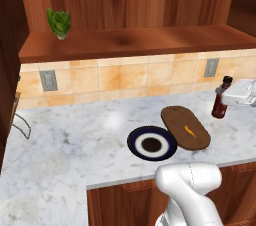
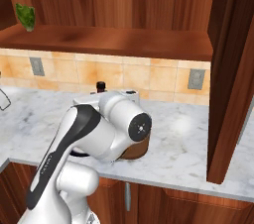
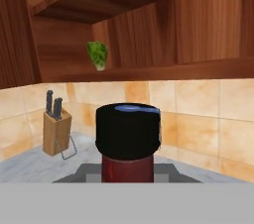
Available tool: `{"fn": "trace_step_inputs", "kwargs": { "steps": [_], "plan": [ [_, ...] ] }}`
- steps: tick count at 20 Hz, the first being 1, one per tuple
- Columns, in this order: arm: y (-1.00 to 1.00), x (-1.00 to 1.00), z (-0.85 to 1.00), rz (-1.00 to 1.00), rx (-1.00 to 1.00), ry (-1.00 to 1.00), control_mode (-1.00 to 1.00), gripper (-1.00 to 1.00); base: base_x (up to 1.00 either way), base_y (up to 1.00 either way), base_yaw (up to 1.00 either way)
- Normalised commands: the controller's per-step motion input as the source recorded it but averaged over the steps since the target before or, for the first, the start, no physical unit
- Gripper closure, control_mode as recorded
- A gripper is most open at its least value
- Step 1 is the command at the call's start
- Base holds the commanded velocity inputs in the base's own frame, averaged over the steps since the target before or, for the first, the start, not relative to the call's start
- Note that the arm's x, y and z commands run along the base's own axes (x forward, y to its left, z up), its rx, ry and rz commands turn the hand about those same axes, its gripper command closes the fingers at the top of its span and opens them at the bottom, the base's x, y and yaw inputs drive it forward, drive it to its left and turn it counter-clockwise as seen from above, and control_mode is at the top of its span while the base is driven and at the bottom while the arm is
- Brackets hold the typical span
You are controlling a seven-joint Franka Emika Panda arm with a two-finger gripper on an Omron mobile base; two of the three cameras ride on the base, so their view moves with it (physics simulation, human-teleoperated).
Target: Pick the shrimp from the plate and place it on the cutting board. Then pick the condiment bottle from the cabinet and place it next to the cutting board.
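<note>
Hot-sauce bottle held upright at the right edge of the left base view, just past the cutting board.

The hand [image 1: 231,96] is clenched on the condiment bottle [image 1: 220,101], whose base is at or just above the marble worktop [image 1: 75,140]; I cannot tell whether it touches. In the hand view its black cap [image 3: 128,129] sits low in the centre of the frame. The oval cutting board [image 1: 185,127] lies right of centre with the orange shrimp [image 1: 190,131] on it, well apart from the bottle. The navy-rimmed plate [image 1: 151,143] touches the board's lower left edge. A green leafy vegetable [image 1: 59,23] stands on the cabinet shelf [image 1: 130,42] at upper left. A knife block [image 3: 56,131] is at the left of the hand view.
</note>
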Motion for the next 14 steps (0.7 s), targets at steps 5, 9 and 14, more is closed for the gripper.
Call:
{"fn": "trace_step_inputs", "kwargs": {
  "steps": [5,9,14],
  "plan": [
    [0.0,0.02,-0.18,0.0,0.0,0.0,-1.0,1.0,0.0,0.0,0.0],
    [-0.02,0.0,-0.15,0.0,-0.01,0.0,-1.0,1.0,0.0,0.0,0.0],
    [-0.03,0.0,-0.06,0.0,-0.03,0.0,-1.0,1.0,0.0,0.0,0.0]
  ]
}}
